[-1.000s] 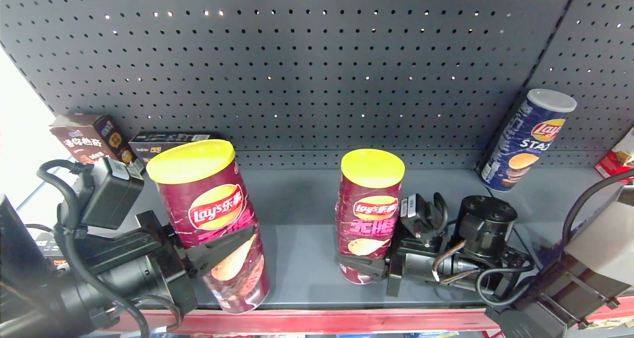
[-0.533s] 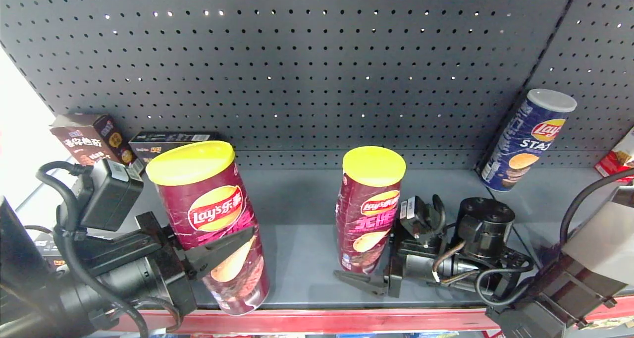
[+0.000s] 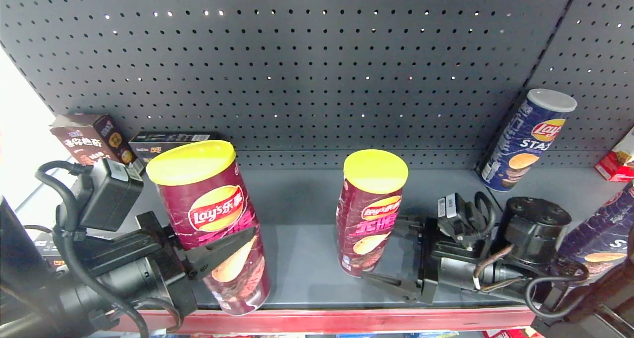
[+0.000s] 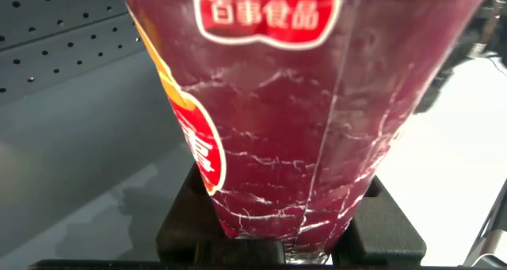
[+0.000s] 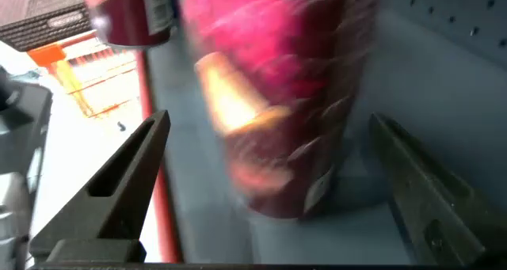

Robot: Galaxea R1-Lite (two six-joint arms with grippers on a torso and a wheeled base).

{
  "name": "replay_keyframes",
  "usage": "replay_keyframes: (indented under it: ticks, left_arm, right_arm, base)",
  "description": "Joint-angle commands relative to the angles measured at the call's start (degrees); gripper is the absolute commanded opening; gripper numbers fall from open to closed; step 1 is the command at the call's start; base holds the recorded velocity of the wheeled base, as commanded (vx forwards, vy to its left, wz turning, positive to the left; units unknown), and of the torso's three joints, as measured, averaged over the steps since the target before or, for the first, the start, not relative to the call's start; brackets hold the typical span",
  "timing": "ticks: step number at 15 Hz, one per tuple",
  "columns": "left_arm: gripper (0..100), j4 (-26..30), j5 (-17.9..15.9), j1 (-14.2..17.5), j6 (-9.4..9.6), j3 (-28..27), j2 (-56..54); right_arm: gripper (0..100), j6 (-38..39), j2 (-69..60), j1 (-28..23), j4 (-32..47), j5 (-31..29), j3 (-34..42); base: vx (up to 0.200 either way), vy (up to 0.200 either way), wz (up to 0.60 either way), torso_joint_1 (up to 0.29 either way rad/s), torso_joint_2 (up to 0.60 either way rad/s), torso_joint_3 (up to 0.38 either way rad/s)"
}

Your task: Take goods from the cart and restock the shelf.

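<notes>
Progress looks like roughly halfway for this pair of cans, as far as I can judge. One maroon chips can (image 3: pixel 369 214) stands on the grey shelf (image 3: pixel 307 199) near the middle, leaning a touch, and the right gripper (image 3: pixel 394 253) sits around its lower half with the fingers (image 5: pixel 119 191) spread wide, clear air on both sides, so it has hold of nothing. I'd call that one placed. The other maroon can (image 3: pixel 208 214) is clamped in the left gripper (image 3: pixel 218 244), fingers closed tight on its lower body, and it's way out by the red front lip (image 3: pixel 346 320). I can't tell if its base touches the shelf or hangs just above it, so that one needs setting down and letting go, plus whatever's left in the cart. Room-wise it's pretty comfy: a wide bare stretch of shelf lies between the two cans and behind them up to the pegboard back (image 3: pixel 297 70). Two dark boxes (image 3: pixel 89 137) sit at the back left just behind the held can, a blue can (image 3: pixel 527 140) leans on the back panel off to the right, and a small red box (image 3: pixel 616 164) sits at the far right. Main worry is that front lip, since the held can is right at it and could tip off forward
</notes>
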Motion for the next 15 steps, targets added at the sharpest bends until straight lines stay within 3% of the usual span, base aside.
replay_keyframes:
  ticks: [1,9,15]
  left_arm:
    - [0,0.0,0.0,0.1,-0.06,0.3,-0.1]
    - [0,-0.1,0.0,0.1,0.03,1.3,-0.2]
    - [0,0.0,0.0,0.3,0.03,2.8,-1.8]
  right_arm:
    - [100,0.0,-4.1,0.6,0.0,0.0,3.8]
    - [100,0.0,-6.0,2.0,-0.1,-0.3,6.7]
    - [100,0.1,-20.5,-5.3,2.9,-2.2,9.7]
  base:
    - [0.000,0.000,0.00,0.000,0.00,0.000]
    - [0.000,0.000,0.00,0.000,0.00,0.000]
    - [0.000,0.000,0.00,0.000,0.00,0.000]
